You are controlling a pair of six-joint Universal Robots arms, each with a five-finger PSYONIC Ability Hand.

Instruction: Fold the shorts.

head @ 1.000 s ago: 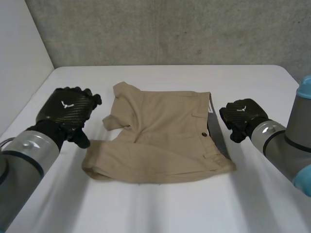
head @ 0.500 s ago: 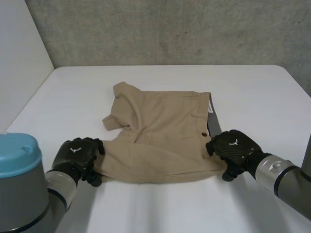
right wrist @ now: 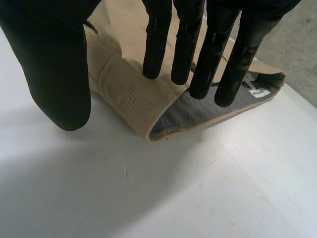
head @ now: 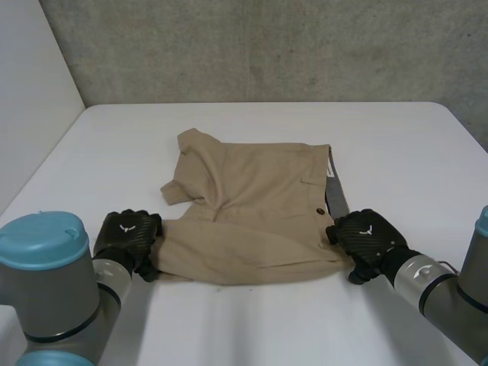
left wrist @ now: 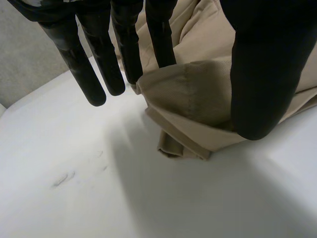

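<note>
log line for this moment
tan cloth shorts: on white table | left robot hand: open, at leg hem | right robot hand: open, at waistband

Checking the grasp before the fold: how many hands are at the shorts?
2. The left hand is at the near leg-hem corner of the shorts; the right hand at their near waistband corner.

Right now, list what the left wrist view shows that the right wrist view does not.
Left wrist view: the left hand, fingers straight, straddling the layered leg hem corner of the shorts. Right wrist view: the right hand, also open, straddling the waistband corner, with its grey lining and a white label. Shared: tan cloth on the white table, neither corner gripped yet.
</note>
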